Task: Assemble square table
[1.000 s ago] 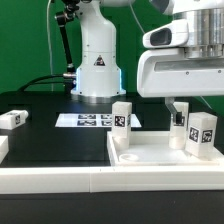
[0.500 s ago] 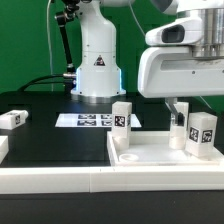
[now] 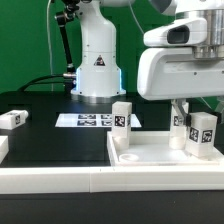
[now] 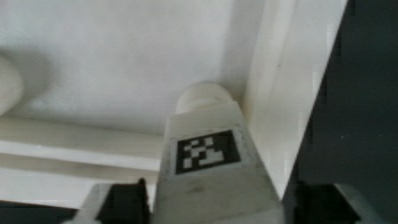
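Note:
The white square tabletop (image 3: 150, 157) lies in the exterior view's lower right, and its inner face also fills the wrist view (image 4: 125, 70). My gripper (image 3: 181, 122) is over its far right part. In the wrist view the gripper (image 4: 222, 205) is closing around an upright white tagged leg (image 4: 214, 140) that stands on the tabletop, with a dark pad (image 4: 125, 200) at each side. Two more legs stand on the tabletop, one at the left corner (image 3: 122, 115) and one at the right (image 3: 203, 135). Another leg (image 3: 12, 119) lies loose at the far left.
The marker board (image 3: 85, 120) lies flat in front of the robot base (image 3: 97, 62). A long white rail (image 3: 60, 182) borders the near edge. A green wall stands behind, with cables on the exterior view's left.
My gripper has turned in place. The tabletop and the other legs have not moved.

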{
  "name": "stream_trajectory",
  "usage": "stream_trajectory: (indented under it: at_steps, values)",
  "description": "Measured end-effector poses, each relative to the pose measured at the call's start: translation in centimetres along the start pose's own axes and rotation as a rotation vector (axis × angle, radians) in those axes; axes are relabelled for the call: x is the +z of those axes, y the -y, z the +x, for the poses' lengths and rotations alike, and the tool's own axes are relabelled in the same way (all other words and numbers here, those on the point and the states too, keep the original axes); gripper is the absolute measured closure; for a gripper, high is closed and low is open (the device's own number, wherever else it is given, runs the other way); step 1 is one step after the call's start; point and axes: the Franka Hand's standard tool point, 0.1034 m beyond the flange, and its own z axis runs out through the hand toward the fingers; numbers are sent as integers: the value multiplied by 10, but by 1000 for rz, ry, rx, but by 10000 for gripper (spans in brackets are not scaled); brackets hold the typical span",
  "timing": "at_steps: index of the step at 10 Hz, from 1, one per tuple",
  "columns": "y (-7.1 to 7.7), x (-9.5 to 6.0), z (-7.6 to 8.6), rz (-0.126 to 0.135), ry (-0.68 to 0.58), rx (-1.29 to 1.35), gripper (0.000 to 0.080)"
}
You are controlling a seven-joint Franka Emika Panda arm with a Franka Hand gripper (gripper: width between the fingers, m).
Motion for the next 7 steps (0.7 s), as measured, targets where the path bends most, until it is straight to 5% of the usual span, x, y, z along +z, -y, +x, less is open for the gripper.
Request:
stream_trajectory:
  at_steps: [1,4,7]
  values:
    - [-1,0,0,0,0,6,511]
    - [-1,0,0,4,-1,52,511]
    - [-2,1,0,29,-15,411,511]
